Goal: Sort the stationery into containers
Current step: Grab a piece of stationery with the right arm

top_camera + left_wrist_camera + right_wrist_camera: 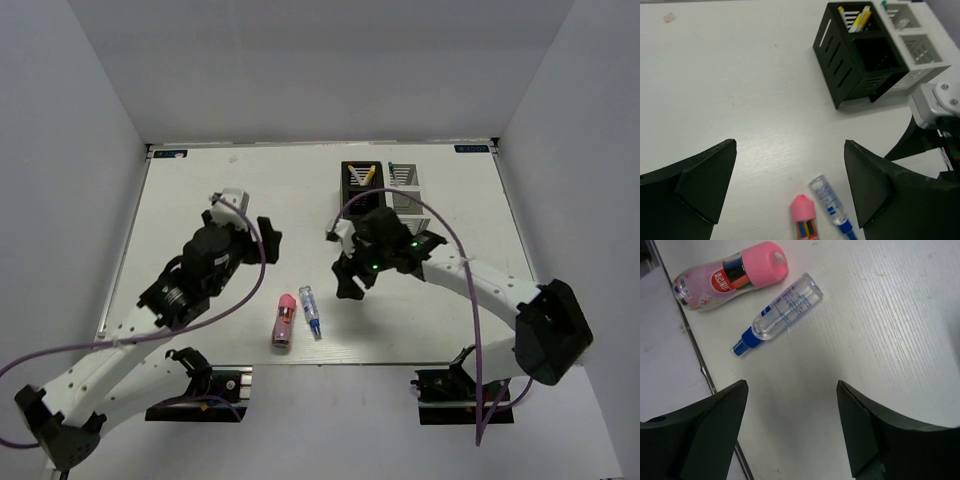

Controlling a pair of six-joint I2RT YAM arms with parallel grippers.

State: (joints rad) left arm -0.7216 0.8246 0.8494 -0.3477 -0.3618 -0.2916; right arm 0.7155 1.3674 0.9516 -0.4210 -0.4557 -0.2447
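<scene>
L+R jaws released; pink tube [284, 320] just beside blue-tipped tube [311, 313] at table [200, 200] near edge, a nudge may roll either along it

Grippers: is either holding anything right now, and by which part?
Nothing is held. The left gripper and right gripper are both open and empty; the pink tube and clear blue-tipped tube lie loose on the table, untouched.

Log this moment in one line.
left fingers: open, empty | right fingers: open, empty | pink tube, clear tube: lying on table | pens: in black box
</scene>
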